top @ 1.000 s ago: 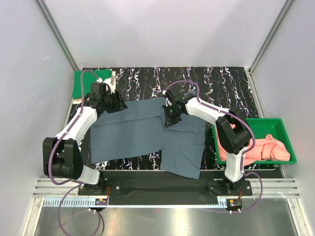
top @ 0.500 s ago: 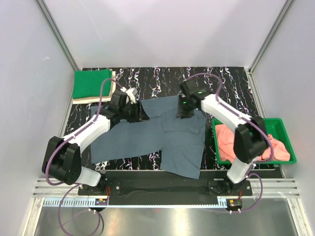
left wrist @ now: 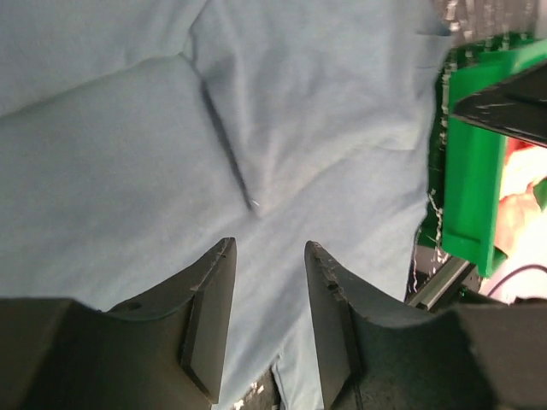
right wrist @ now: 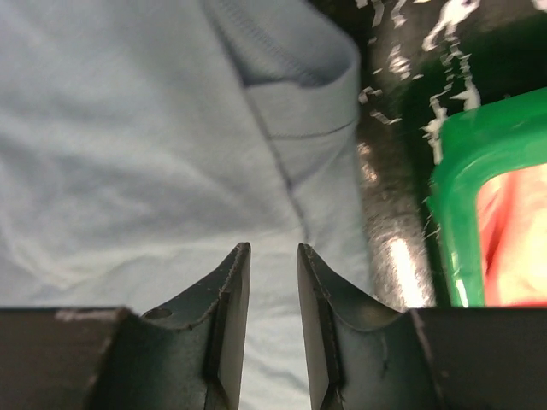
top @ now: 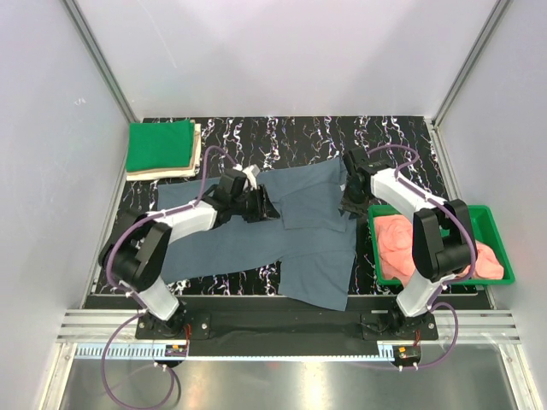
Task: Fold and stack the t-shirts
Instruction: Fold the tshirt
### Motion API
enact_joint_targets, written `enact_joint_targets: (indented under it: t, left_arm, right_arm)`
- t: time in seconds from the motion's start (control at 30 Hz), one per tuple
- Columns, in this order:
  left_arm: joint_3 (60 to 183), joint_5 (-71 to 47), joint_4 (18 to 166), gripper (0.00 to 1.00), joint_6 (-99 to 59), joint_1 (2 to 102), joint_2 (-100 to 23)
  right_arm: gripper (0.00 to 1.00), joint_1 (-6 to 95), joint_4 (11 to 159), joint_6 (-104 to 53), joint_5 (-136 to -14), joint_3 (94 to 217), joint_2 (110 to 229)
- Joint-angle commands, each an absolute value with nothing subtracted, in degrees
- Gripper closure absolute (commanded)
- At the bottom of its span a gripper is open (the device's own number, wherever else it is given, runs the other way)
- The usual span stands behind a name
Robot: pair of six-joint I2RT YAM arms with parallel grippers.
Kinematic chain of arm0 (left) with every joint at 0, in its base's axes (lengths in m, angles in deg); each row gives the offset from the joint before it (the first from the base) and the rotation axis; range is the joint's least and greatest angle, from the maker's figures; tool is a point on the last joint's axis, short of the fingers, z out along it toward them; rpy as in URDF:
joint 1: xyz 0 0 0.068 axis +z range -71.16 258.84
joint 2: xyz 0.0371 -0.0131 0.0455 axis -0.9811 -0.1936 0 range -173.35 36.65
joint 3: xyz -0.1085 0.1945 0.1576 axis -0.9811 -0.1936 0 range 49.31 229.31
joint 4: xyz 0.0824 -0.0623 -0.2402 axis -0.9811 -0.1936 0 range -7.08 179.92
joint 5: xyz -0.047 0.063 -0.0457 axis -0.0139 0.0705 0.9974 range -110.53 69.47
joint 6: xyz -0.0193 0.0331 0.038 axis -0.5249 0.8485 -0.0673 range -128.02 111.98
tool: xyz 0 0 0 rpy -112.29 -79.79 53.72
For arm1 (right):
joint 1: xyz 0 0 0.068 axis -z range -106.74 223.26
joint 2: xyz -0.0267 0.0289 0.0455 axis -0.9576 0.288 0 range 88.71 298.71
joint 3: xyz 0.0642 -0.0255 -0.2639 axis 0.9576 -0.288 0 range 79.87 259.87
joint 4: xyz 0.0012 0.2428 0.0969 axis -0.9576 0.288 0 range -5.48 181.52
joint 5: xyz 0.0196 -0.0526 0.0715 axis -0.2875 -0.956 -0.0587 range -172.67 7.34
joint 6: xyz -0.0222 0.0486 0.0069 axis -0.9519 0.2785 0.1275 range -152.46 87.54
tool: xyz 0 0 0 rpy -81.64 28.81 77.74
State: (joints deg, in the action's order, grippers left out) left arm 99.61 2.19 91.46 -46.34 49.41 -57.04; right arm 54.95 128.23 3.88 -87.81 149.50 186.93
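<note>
L end effector (top: 263,206) released, jaws apart, nothing betw., over mid of slate blue-grey t-shirt (top: 295,248). R end effector (top: 350,205) released too, empty, at that shirt's right edge. Shirt lies spread on worktop (top: 282,132). Right of it: green tray (top: 506,266) w/ salmon-pink t-shirts (top: 402,243). Far left: bright green t-shirt (top: 160,145) atop beige t-shirt (top: 197,149).

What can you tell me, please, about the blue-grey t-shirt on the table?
The blue-grey t-shirt is soft matte cloth with stitched seams, lying flat but lightly creased on the black marbled table, one part folded over its middle. A strip of table separates it from the green tray. The left gripper and right gripper are above it, open, gripping nothing.
</note>
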Motion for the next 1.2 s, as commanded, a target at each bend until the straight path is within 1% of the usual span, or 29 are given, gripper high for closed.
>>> enact_joint_targets:
  t: [0.0, 0.33, 0.47, 0.67, 0.9, 0.97, 1.1, 1.13, 1.17]
  left_arm:
    - [99.67, 1.37, 99.68, 0.57, -49.24, 47.90, -59.06]
    - [102.22, -3.21, 99.24, 0.56, -48.80, 45.09, -64.16]
    - [103.80, -2.08, 98.62, 0.56, -48.18, 45.00, -66.44]
    - [105.47, -0.58, 98.45, 0.57, -47.39, 44.47, -68.29]
    - [105.91, -1.02, 97.92, 0.60, -46.95, 44.03, -69.25]
    - [106.17, -1.11, 97.92, 0.61, -46.87, 43.77, -69.78]
    - [106.61, -0.93, 98.00, 0.68, -47.04, 43.68, -70.84]
    - [106.79, -0.58, 98.01, 0.71, -47.04, 43.68, -71.01]
    - [107.31, -0.32, 97.48, 0.80, -46.95, 43.68, -71.10]
  right_arm:
    - [0.64, 55.94, 124.61, 6.29, -90.66, 147.73, 186.01]
    - [0.63, 56.12, 119.59, 10.08, -91.02, 142.54, 186.01]
    - [0.63, 56.12, 118.19, 10.70, -90.14, 141.75, 186.01]
    - [0.67, 56.12, 116.35, 11.30, -90.31, 140.17, 185.92]
    - [0.69, 56.12, 114.32, 12.28, -89.96, 138.05, 185.92]
    - [0.72, 56.12, 114.06, 12.28, -89.96, 137.97, 185.75]
    - [0.84, 56.12, 113.09, 11.31, -89.44, 137.79, 184.69]
    - [0.85, 56.12, 113.00, 10.88, -89.35, 137.97, 184.60]
    - [0.88, 56.12, 112.91, 10.44, -89.17, 138.23, 184.08]
